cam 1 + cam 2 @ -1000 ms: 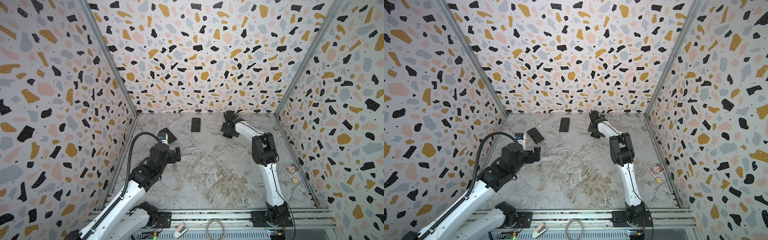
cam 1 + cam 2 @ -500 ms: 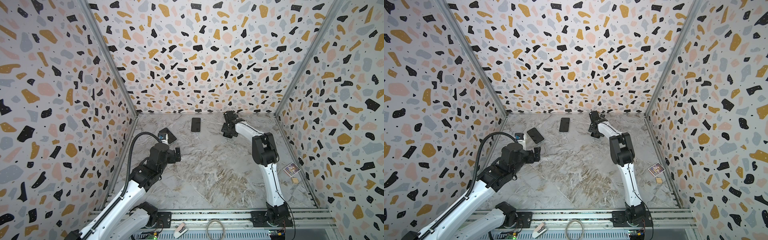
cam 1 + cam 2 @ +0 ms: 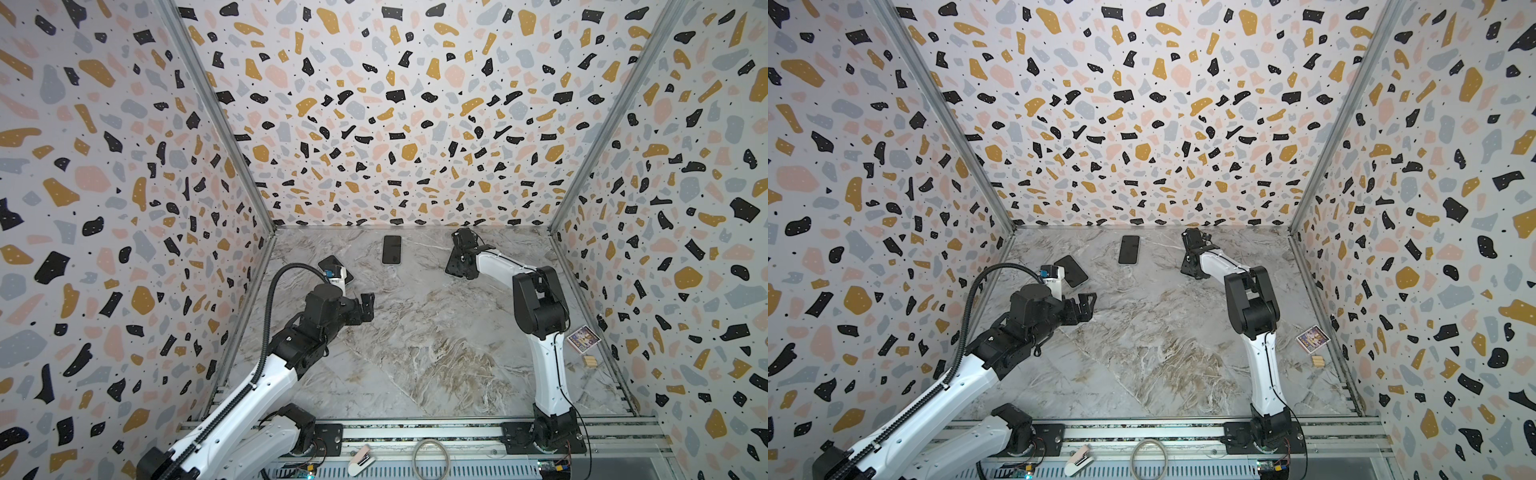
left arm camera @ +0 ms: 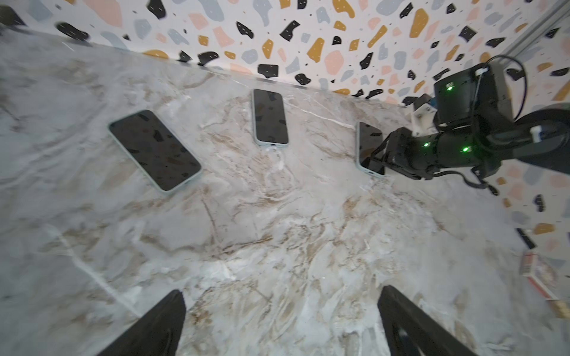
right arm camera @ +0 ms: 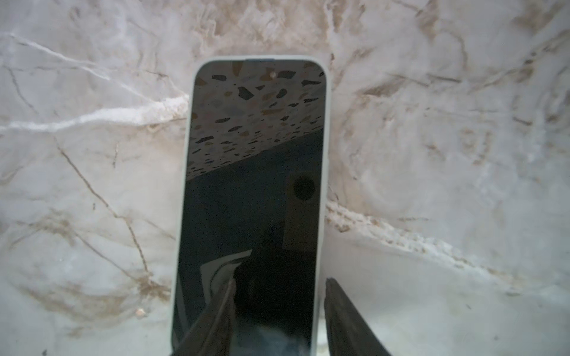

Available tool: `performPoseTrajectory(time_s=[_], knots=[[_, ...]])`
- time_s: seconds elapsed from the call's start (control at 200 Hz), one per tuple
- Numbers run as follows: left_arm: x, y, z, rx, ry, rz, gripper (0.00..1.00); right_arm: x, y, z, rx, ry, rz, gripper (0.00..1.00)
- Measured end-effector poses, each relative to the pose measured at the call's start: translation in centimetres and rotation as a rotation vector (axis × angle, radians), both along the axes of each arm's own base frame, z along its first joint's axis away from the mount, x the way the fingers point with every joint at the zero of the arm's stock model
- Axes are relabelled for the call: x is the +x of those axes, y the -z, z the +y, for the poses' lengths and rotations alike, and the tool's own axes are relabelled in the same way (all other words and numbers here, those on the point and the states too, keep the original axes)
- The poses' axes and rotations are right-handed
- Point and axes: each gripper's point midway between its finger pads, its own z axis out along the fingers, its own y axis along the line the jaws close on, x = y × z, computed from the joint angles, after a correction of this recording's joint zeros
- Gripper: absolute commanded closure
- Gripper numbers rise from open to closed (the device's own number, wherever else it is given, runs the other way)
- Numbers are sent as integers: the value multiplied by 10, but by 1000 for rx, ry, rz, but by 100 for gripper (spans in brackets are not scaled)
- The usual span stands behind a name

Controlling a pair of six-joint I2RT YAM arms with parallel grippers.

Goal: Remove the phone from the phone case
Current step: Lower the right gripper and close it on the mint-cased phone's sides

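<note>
**Right claw is working at the far-right phone**

The phone [image 5: 256, 154] is lying flat, screen up, inside its pale green phone case [image 5: 328, 154], at the far right of the table [image 3: 415, 353]. The right claw [image 5: 280, 279] is sitting low over one end of it. Its jaws are standing partly open. One finger [image 5: 216, 317] is lying over the screen, and the other finger is sitting just outside the long edge of the case. The picture is cutting off the lower part of the fingers, so I cannot tell if they are squeezing yet.

To do this well, I think the outside finger should be catching only the soft rim, so the rim is peeling away from the glass. Going slow and gentle is looking best.

The left claw [image 4: 282, 323] is hanging wide open over the near left of the table and is holding nothing. It is well apart from the phone. It could be helping by holding the case down.

The table is looking smooth and slippery, so the phone may be sliding when pushed. The spotty wall [image 3: 374, 124] is standing close behind, so there is little room there. Two more phones are lying to the left: a middle phone [image 4: 270, 117] and a left phone [image 4: 154, 151]. A card [image 3: 584, 340] is lying by the right wall
</note>
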Motion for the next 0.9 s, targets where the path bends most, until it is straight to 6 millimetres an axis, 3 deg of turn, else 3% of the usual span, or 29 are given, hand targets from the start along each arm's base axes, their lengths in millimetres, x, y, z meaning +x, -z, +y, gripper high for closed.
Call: performPoseTrajectory(time_s=[0.125,0.21,0.29,0.486,0.676,0.896], knots=[[6,-4,-27,-148,61,31,0,-20,0,-5,3,-26,2,51],[7,-7,-37,-200,84,37,0,-24,-4,-8,12,-33,-4,36],[8,-9,-41,-226,93,41,0,-22,-7,-7,29,-44,-16,31],[8,-13,-40,-232,86,30,0,-18,-23,0,80,-71,-49,21],[10,-9,-34,-196,60,23,0,-9,-41,6,110,-74,-69,0],[11,-1,-26,-144,31,31,0,14,-53,10,107,-43,-84,0]])
